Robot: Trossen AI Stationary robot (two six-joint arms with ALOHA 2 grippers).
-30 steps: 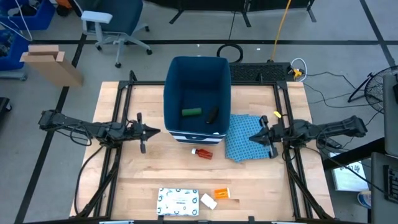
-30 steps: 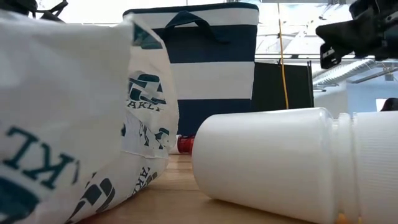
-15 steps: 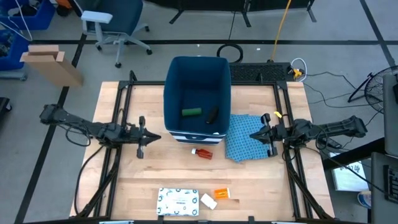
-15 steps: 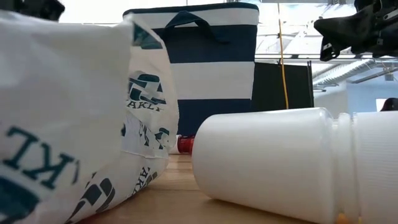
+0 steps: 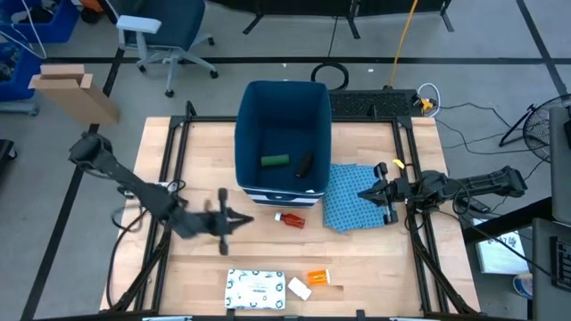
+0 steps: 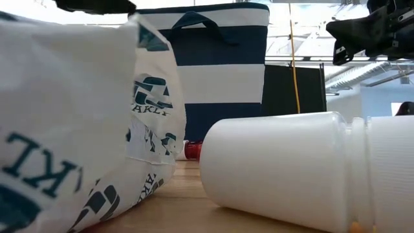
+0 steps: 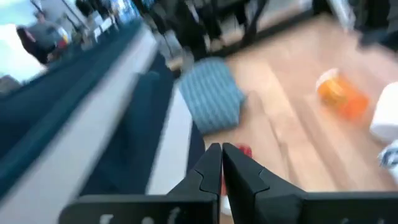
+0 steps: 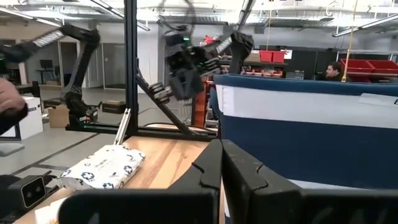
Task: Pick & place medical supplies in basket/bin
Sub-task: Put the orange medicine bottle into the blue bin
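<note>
The dark-blue bin (image 5: 284, 134) stands at the table's far middle, with the green box (image 5: 274, 160) and a dark item (image 5: 304, 164) inside it. The red-white tube (image 5: 289, 218) lies on the table just in front of the bin. The white speckled packet (image 5: 255, 289), the small white piece (image 5: 300, 288) and the orange pill bottle (image 5: 318, 278) lie by the near edge. My left gripper (image 5: 248, 220) is shut and hovers just left of the tube (image 7: 244, 150). My right gripper (image 5: 361, 195) is shut and waits above the blue cloth (image 5: 352, 198).
The blue patterned cloth lies right of the bin (image 8: 311, 118). In the low view the packet (image 6: 65, 129) and the white piece (image 6: 278, 168) fill the foreground, with the bin (image 6: 213, 71) behind. Bare wood lies left of the bin and between the tube and the near items.
My left arm has swung fast from beside the bin's left wall toward the near edge and to the right, ending close to the red-white tube; it shows blurred. Its fingers stay shut. The items on the table have not moved.
</note>
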